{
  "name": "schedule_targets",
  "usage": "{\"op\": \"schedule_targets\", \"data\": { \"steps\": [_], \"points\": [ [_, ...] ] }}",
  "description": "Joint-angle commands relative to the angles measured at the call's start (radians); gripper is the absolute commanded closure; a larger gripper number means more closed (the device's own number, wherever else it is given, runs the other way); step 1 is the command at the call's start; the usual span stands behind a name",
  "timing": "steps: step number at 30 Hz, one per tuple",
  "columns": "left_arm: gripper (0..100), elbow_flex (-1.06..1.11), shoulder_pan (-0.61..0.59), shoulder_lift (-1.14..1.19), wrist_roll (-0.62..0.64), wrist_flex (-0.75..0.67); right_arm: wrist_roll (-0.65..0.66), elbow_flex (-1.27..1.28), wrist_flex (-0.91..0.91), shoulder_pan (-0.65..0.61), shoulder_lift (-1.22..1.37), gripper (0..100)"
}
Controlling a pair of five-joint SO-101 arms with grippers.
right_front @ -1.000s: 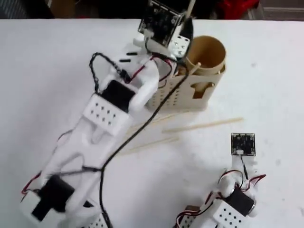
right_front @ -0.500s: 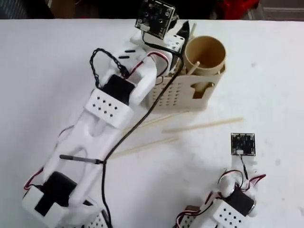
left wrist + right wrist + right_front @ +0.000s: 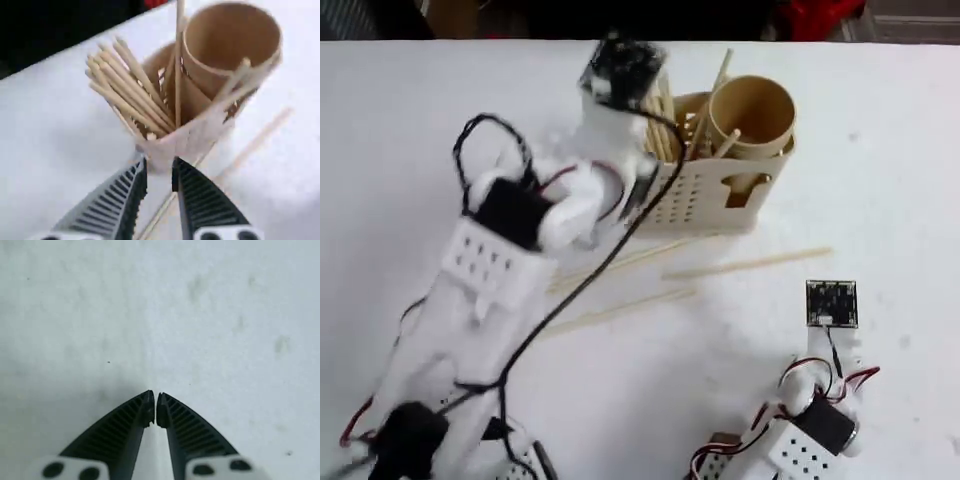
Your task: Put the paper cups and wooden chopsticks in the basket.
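At the far side of the table [image 3: 880, 180], the left arm has been drawn back from the basket [image 3: 705, 200]. A second ago its wrist was held over the rim, right beside the paper cup [image 3: 752, 115]; now it is seen blurred, off to the basket's side. The left gripper [image 3: 159, 167] is pointed at the basket's corner, its jaws a little apart and nothing held between them. A release is judged to have just been made, so one more stick can be counted as delivered.

The basket is stood upright. A bundle of chopsticks [image 3: 127, 90] is leaned in one end. The paper cup is set upright in the other end, with a second cup [image 3: 162, 70] sunk lower beside it and single sticks propped against the cups.

Several loose chopsticks [image 3: 745, 265] are left lying on the table just in front of the basket, so the task is judged unfinished. The right gripper [image 3: 154, 410] is held over bare table, its jaws almost closed and empty.
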Motion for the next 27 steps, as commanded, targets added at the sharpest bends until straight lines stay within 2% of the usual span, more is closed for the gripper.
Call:
{"op": "schedule_targets", "data": {
  "steps": [1,6,10,19,27],
  "points": [
    [90,0.143,-0.004,-0.119,-0.140,0.101,0.000,0.009,-0.010,0.008,-0.001,97.4],
    [90,0.543,-0.005,-0.148,-0.377,-0.130,0.000,0.009,-0.010,0.008,-0.001,97.4],
    [90,0.726,-0.005,-0.097,-0.465,-0.284,0.000,0.009,-0.010,0.008,-0.001,97.4],
    [89,0.709,0.171,0.209,-0.540,-0.296,0.000,0.009,-0.010,0.008,-0.001,97.4],
    [89,0.612,0.147,0.404,-0.549,-0.310,0.000,0.009,-0.010,0.008,-0.001,97.4]
  ]
}}
